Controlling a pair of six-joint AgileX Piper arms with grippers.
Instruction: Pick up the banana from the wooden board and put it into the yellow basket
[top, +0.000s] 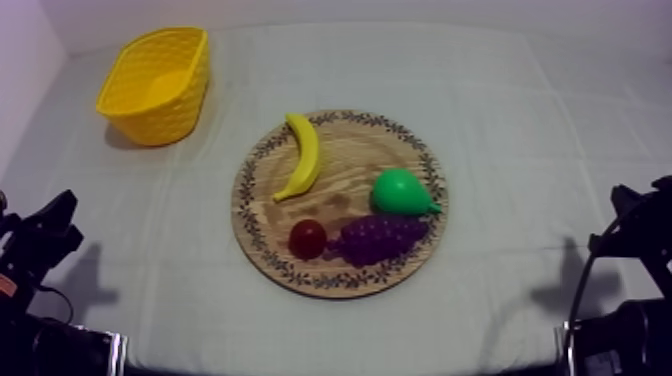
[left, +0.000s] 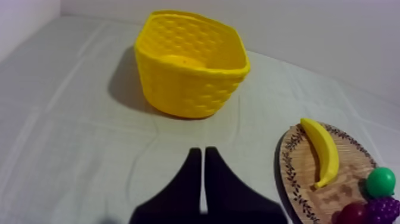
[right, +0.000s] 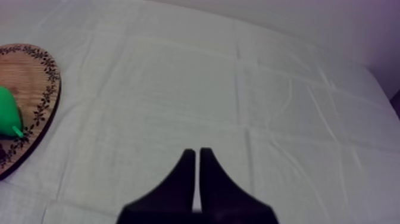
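Banana (top: 302, 155): lying on the far left part of the wooden board (top: 345, 287), apart from the other fruit and well apart from the basket.
Yellow basket (top: 150, 112): upright at the far left of the table.
Other fruit: the pear (top: 400, 192) is at the board's right. The bunch of grapes (top: 380, 238) is on its near side, just beside the small red fruit (top: 307, 238).
My left gripper (left: 203, 156): over cloth on the near left, fingers pressed together in a narrow wedge, holding nothing.
My right gripper (right: 197, 155): over cloth right of the board, fingers likewise together, holding nothing.
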